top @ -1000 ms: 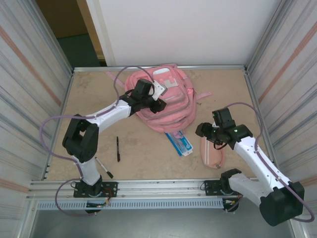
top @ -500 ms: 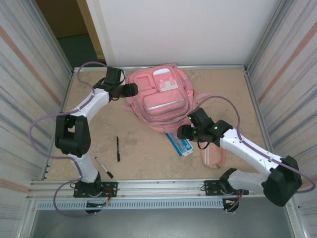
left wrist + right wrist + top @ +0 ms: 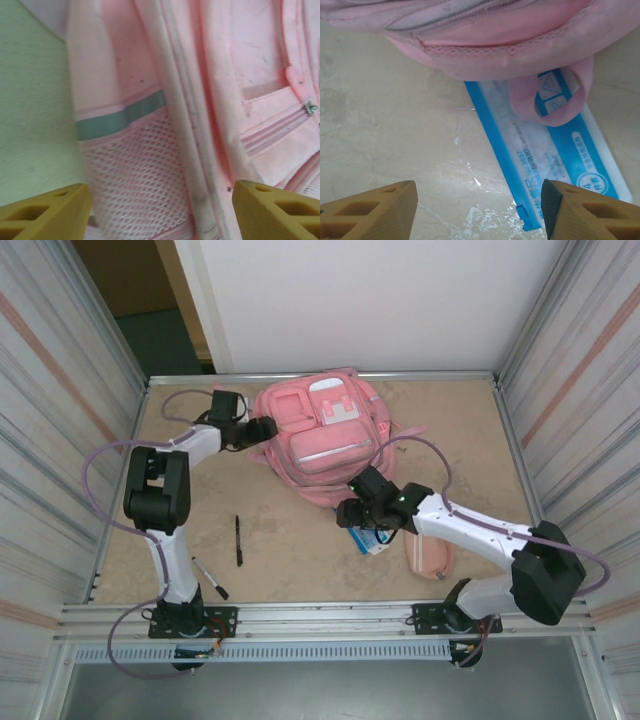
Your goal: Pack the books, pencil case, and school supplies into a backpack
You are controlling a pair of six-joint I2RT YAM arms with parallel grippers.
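Over the desk (image 3: 300, 550), your right gripper (image 3: 479, 200), released, has swung above the packet (image 3: 555, 150), likely to grip the backpack next; left gripper (image 3: 160, 200), released, flanks the backpack (image 3: 150, 100).

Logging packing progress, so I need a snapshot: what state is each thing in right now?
backpack: lying front-up on the table, front pockets look zipped.
blue-and-white packet: flat on the table, far end under the backpack, pink loop across it.
pencil case: on the table, unpacked.
black pen: on the table, unpacked.
white-tipped pen: on the table, unpacked.
left tool: open, at the backpack's side.
right tool: open, above the packet.
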